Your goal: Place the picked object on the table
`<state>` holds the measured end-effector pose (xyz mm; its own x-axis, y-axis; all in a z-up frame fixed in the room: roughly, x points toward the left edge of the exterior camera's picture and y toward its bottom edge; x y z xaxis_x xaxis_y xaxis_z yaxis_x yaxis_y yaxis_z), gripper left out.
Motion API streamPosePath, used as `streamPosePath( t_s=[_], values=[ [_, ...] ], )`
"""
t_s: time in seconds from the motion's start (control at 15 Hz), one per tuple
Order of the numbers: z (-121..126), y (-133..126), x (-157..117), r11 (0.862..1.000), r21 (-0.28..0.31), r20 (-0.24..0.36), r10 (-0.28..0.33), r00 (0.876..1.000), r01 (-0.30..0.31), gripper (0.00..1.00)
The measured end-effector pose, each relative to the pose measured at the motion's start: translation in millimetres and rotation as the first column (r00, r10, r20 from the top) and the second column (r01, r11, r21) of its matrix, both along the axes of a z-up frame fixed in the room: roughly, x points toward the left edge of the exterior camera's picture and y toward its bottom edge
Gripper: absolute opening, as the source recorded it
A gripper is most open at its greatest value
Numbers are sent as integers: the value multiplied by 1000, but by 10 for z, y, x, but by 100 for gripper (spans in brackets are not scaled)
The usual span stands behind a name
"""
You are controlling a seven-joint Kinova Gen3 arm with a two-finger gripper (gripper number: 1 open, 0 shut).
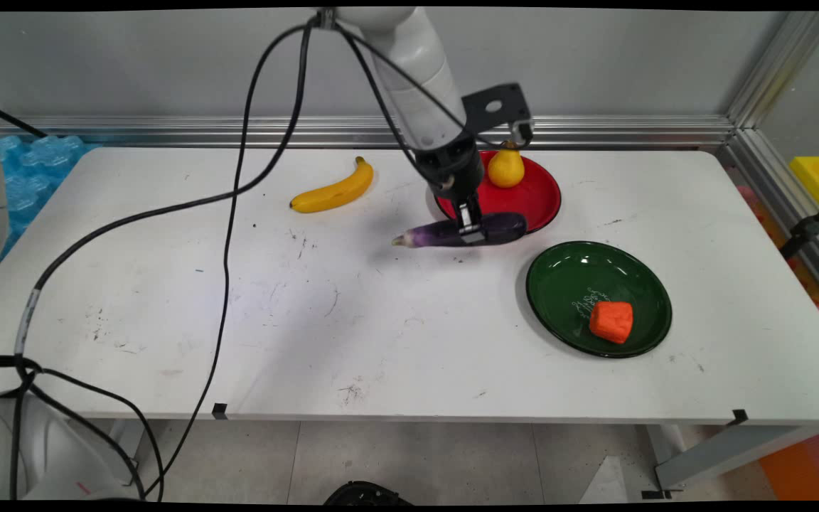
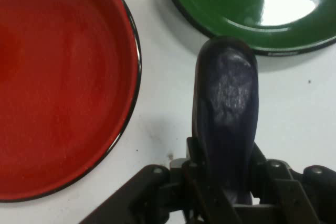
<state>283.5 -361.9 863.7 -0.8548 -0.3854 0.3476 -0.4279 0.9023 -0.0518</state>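
Two plates were on the table [image 1: 381, 341], both toward its right half: a red plate [image 1: 537, 203] near the far edge and a green plate [image 1: 566, 284] nearer the front, well short of the right edge. Gripper [image 1: 471, 231] was clamped on an eggplant [image 1: 438, 233], fingers closed narrow around its middle. In the hand view the eggplant [image 2: 227, 114] ran straight up out of the gripper [image 2: 223, 182], its rounded end pointing at the near rim of the green plate [image 2: 231, 9]. From the main view the eggplant lay roughly level, stem end pointing left, its thick end over the front rim of the red plate. It hung clear of the table.

A yellow pear [image 1: 506, 168] stood on the far part of the red plate, just behind the arm's wrist. An orange block [image 1: 611, 321] sat on the green plate, toward that plate's front right. A banana [image 1: 335, 188] lay on the table near the far edge, left of the red plate, well apart from the gripper. Black cables [image 1: 228, 235] hung from the arm across the left half of the table.
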Motion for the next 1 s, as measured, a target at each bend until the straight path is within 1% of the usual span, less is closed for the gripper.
streamPosePath(
  t_s=[0.4,0.67,0.93,1.0],
  values=[
    [-433,-44,74,999,21,24,-24,999,24,0],
    [-625,-75,80,999,27,17,-39,999,39,0],
    [-724,-85,107,998,26,7,-56,998,56,0],
    [-738,-85,115,998,24,3,-62,998,62,100]
  ],
)
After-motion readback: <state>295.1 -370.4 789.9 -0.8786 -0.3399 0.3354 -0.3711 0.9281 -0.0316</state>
